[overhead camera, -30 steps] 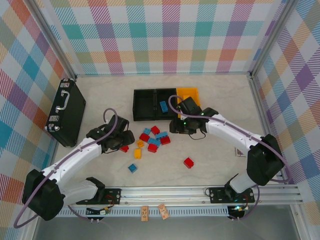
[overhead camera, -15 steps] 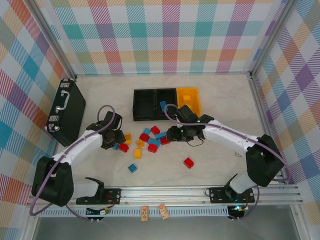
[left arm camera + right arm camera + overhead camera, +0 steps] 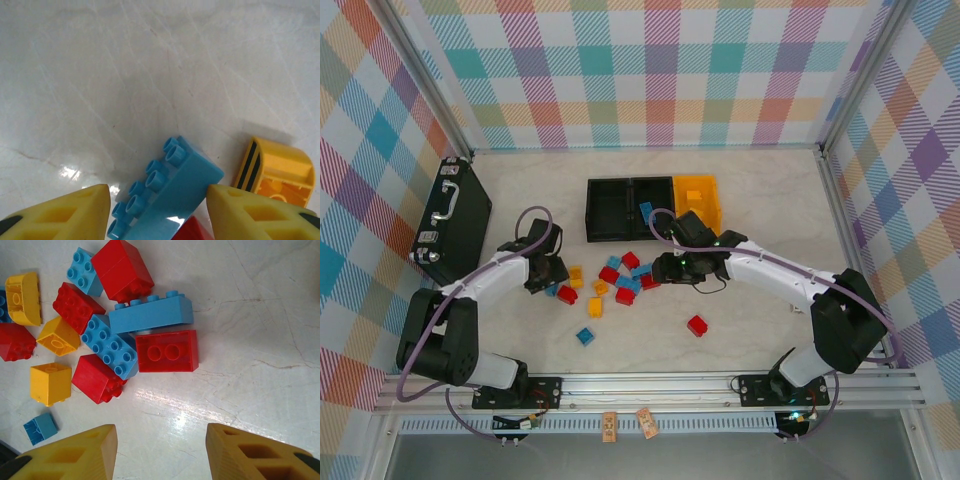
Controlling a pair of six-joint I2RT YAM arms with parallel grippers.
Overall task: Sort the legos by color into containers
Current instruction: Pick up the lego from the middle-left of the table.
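A long blue lego (image 3: 185, 185) lies slanted between my left gripper (image 3: 159, 210) fingers, propped on a red lego (image 3: 192, 232). Neither pad grips the blue lego yet. From above, that gripper (image 3: 550, 283) sits low at the pile's left edge. My right gripper (image 3: 160, 450) stands open over bare table, just short of a red lego (image 3: 167, 351) and a long blue lego (image 3: 150, 314). The containers stand behind: two black bins (image 3: 590, 212), one with a blue lego (image 3: 647, 211) inside, and a yellow-orange bin (image 3: 707, 213).
A flat black case (image 3: 453, 222) lies at the far left. A lone red lego (image 3: 697, 325), a blue one (image 3: 585, 336) and a yellow one (image 3: 595, 307) lie nearer the arm bases. A yellow lego (image 3: 280, 167) sits right of my left fingers.
My left gripper has drawn back toward the left, come down over the blue lego and narrowed its jaws. My right gripper has come from the bins down to the pile's right side.
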